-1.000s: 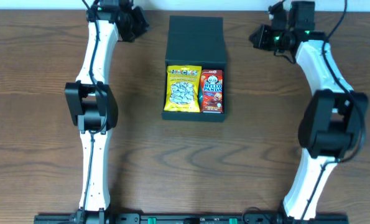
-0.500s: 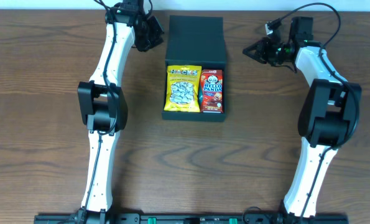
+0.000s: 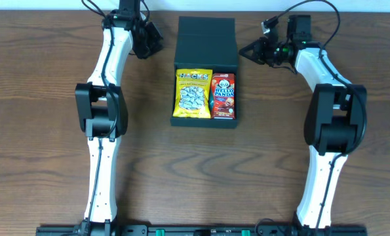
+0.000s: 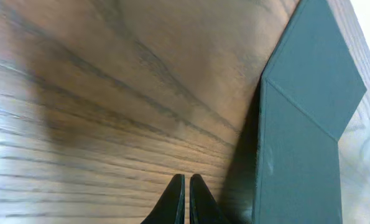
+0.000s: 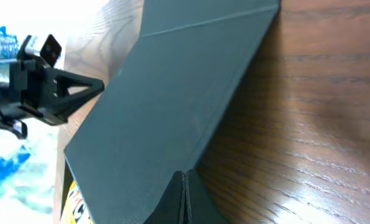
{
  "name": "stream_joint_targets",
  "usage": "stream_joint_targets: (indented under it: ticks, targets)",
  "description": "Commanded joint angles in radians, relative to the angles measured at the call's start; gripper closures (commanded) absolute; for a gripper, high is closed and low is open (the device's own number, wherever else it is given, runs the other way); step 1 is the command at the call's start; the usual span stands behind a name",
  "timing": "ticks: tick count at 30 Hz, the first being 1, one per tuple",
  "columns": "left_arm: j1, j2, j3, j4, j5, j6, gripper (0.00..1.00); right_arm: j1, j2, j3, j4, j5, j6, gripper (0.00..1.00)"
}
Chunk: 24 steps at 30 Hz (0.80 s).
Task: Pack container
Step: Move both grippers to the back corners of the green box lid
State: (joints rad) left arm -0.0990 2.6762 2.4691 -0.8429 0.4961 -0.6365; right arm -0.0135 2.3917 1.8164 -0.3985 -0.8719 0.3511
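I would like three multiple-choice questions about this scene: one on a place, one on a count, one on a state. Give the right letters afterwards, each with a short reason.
1. Where does the yellow snack pack lie?
A) inside the container, beside the red Hello Panda box
B) on the table, outside the box
C) on top of the lid

2. How many snack packs are in the container?
A) one
B) two
C) four

3. In what state is the right tool?
A) wide open
B) shut on a snack
C) shut, holding nothing

Answers:
1 A: the overhead view shows both packs side by side in the open box.
2 B: only the yellow and the red pack are inside.
3 C: the right wrist view shows its fingers together with nothing between them.
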Motion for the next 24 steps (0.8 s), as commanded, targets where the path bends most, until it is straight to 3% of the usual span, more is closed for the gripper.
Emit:
stream_joint_targets:
  ticks: [1,24]
  targets:
    - [-0.004,0.003,-0.032,0.02,0.058,-0.023,0.94,0.002,0.054,0.002,-0.001,-0.025,0.053,0.98]
    - [-0.041,0.003,-0.06,0.081,0.149,-0.026,0.94,0.045,0.076,0.002,0.041,-0.089,0.071,0.98]
